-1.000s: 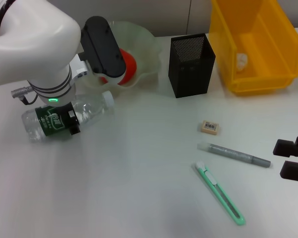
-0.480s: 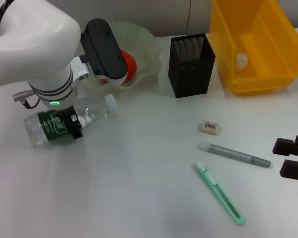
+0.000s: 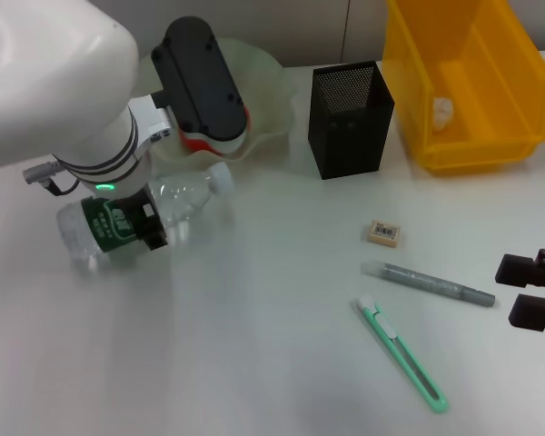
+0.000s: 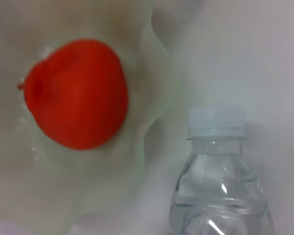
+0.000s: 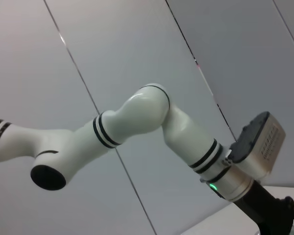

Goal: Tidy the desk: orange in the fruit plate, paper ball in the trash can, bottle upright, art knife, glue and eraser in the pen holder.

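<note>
The clear bottle point(image 3: 183, 194) with a green label lies tilted on the table's left side, and my left gripper point(image 3: 123, 227) is shut on it at the label. Its white cap point(image 4: 215, 119) shows in the left wrist view beside the orange point(image 4: 76, 93), which sits in the pale green fruit plate point(image 3: 271, 80). The eraser point(image 3: 384, 233), grey glue stick point(image 3: 427, 282) and green art knife point(image 3: 401, 354) lie on the table to the right. Behind them stands the black mesh pen holder point(image 3: 350, 118). A white paper ball point(image 3: 442, 111) rests in the yellow trash can point(image 3: 490, 136). My right gripper point(image 3: 534, 291) is parked open at the right edge.
The left arm's white body point(image 3: 64, 82) and its black wrist camera point(image 3: 200, 77) hang over the plate and hide most of the orange in the head view. The right wrist view shows only the left arm point(image 5: 137, 122) against a grey wall.
The left gripper has moved to the right with the bottle, whose cap end has swung up and toward the plate. The right arm has not moved.
</note>
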`<state>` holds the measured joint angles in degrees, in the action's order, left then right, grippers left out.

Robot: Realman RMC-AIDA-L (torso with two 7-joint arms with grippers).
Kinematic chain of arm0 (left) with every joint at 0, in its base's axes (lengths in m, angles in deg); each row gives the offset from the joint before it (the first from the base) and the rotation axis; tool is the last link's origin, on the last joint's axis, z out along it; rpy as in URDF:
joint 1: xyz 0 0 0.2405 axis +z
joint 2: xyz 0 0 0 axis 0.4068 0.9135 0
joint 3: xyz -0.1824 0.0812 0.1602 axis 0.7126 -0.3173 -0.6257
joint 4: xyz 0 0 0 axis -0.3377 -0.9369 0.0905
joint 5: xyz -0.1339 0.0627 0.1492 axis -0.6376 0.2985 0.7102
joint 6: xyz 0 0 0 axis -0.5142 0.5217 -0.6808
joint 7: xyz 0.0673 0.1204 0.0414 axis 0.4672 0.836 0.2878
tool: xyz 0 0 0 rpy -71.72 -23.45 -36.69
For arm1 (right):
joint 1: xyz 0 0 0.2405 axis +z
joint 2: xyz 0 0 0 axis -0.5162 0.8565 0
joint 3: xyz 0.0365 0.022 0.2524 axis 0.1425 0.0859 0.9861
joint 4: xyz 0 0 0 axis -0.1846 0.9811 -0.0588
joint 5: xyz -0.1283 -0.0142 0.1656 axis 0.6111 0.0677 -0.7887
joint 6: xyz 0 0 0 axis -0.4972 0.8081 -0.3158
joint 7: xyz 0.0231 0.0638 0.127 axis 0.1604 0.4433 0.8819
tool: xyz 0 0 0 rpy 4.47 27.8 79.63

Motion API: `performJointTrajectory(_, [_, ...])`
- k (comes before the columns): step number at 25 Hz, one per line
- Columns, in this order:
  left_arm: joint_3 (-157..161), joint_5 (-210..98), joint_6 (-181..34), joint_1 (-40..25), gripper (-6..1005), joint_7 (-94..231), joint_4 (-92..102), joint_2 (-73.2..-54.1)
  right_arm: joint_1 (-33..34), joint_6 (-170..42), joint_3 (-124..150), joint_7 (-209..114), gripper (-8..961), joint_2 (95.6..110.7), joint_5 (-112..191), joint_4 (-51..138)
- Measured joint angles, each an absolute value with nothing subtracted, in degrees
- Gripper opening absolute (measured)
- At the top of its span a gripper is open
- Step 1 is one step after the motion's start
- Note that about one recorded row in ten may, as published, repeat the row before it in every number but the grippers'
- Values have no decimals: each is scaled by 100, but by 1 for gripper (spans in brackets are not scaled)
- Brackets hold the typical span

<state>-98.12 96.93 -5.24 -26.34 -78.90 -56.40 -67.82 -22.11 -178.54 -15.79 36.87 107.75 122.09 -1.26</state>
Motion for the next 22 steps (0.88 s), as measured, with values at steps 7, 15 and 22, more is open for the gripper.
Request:
performJointTrajectory(7, [-9952, 9730, -291, -2336, 780, -7942, -6347, -6782, -2224, -17884, -1579, 3693, 453, 10783, 12209, -135])
performJointTrajectory(15, [-9929, 9510, -344, -1579, 779, -7946, -7651, -6779, -2218, -17884, -1515, 3704, 453, 10784, 12212, -142])
performJointTrajectory(22, [-9716, 9019, -875, -1046, 779, -7822, -8106, -6745, -2235, -17883, -1440, 3728, 453, 10755, 12212, -153])
